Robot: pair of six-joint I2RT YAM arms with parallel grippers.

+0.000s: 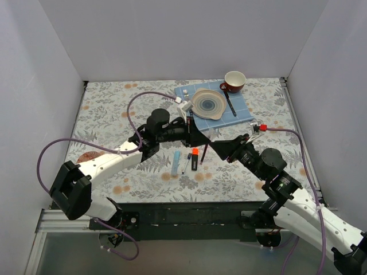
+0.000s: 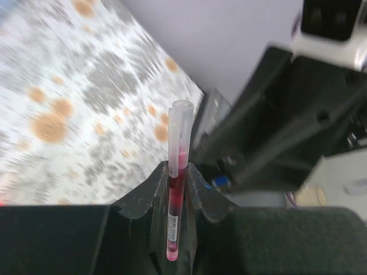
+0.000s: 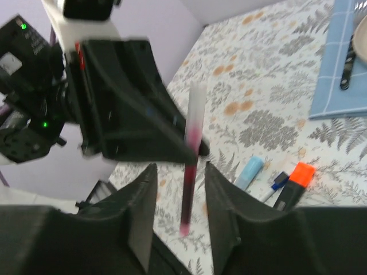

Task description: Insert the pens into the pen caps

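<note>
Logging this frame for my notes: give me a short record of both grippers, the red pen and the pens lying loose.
left gripper: shut on red pen
right gripper: open, fingers either side of red pen
clear cap: seated over the red pen's upper end
lying loose: light-blue marker, white-grey pen, black marker, side by side

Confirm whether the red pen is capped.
Capped: the clear cap covers the upper end of the red pen in both wrist views; the left gripper holds it.
</note>
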